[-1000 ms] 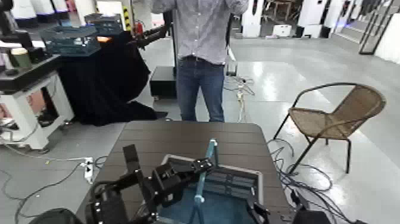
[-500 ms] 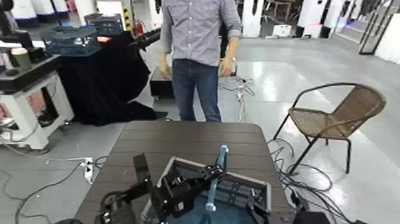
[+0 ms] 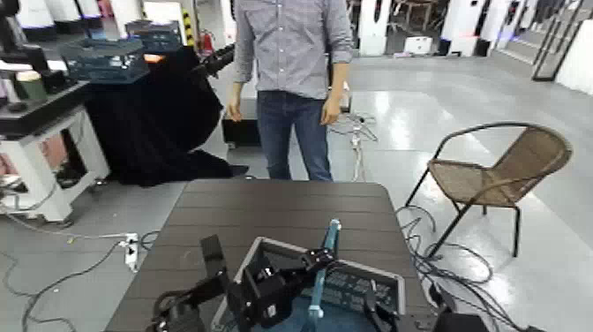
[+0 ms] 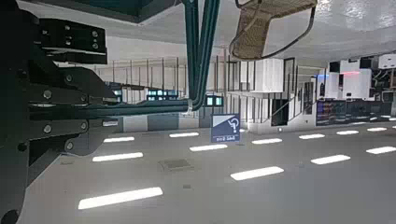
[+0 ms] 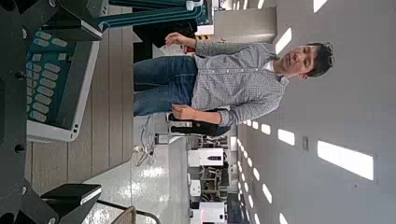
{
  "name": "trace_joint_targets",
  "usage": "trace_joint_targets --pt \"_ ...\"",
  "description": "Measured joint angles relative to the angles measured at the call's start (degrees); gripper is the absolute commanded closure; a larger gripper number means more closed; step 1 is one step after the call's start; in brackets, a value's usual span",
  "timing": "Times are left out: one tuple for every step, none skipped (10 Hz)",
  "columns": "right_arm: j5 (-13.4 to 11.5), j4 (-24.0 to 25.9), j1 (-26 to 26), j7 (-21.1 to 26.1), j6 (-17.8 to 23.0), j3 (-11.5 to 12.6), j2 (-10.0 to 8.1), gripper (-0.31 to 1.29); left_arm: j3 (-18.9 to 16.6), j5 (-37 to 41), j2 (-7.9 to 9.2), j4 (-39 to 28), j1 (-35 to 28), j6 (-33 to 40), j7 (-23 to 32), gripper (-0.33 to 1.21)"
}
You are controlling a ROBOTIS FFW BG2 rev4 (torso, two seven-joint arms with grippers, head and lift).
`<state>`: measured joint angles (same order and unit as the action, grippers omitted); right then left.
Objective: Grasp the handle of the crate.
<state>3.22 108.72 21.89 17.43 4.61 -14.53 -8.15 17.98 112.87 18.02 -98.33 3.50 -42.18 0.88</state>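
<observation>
Since half a second ago the left gripper (image 3: 311,261) has drawn slightly nearer the robot, the handle (image 3: 323,269) with it, and the person (image 3: 289,79) has lowered both arms. The gripper's fingers are closed on the handle's blue sleeve, which stands tilted above the crate (image 3: 375,281) on the table (image 3: 265,207) — the crate's contents cannot be made out. The right gripper (image 3: 381,316) sits at the crate's near corner; it is open.

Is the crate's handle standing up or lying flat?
Standing up: the handle rises above the crate rim, with the left gripper at it.
</observation>
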Motion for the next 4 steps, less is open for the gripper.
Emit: trace_joint_targets --pt "0.0 0.0 0.0 -0.1 0.0 0.0 0.05 0.15 0.2 0.1 0.0 0.1 0.1 0.0 -0.1 1.2" --pt "0.1 0.0 0.0 -0.1 -0.1 0.1 0.07 0.15 0.3 0.2 0.0 0.3 0.1 0.2 -0.3 1.2" --pt "0.2 0.0 0.0 -0.1 -0.2 0.1 0.07 0.15 0.4 0.2 -0.01 0.3 0.1 0.3 -0.4 1.2" --pt "0.2 0.1 0.0 -0.1 -0.4 0.2 0.07 0.15 0.5 0.2 -0.06 0.4 0.1 0.4 -0.5 1.2"
